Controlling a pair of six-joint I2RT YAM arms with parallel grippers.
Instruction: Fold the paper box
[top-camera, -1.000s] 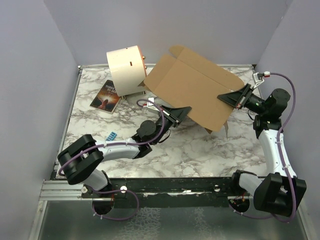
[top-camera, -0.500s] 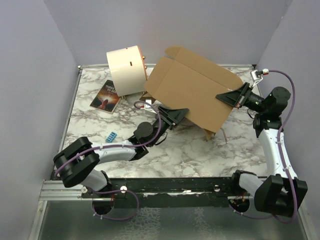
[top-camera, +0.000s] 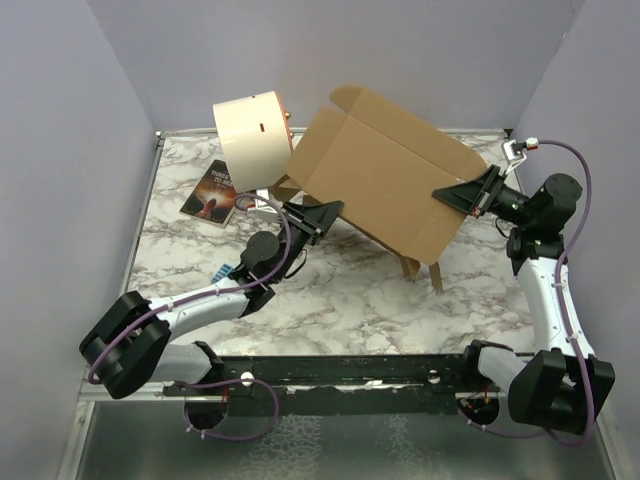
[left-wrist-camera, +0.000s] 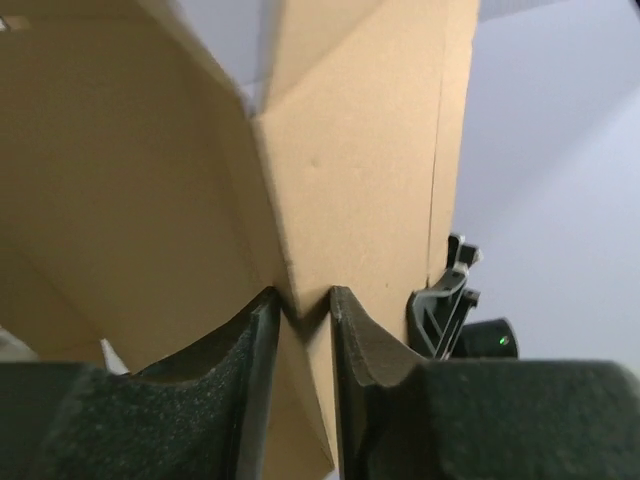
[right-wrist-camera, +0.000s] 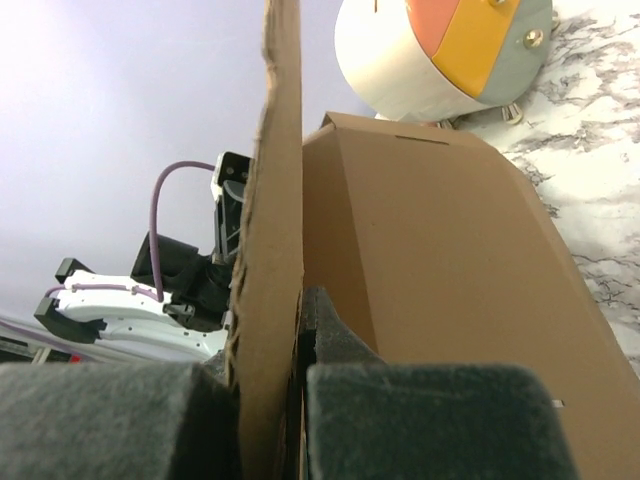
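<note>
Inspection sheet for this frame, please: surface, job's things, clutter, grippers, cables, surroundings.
Surface: marbled table, no spills seen.
Job's things: box held up, tilted, flaps hanging.
Clutter: cream drum, book, blue item, all on the left.
Grippers: right gripper shut on the box's right edge; left gripper astride a fold at its left end, grip unclear.
Cables: purple cables along both arms.
Surroundings: lilac walls on three sides.

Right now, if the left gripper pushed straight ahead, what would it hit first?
The paper box: a folded edge of it sits between the left gripper fingers, so it would likely meet cardboard at once.
</note>
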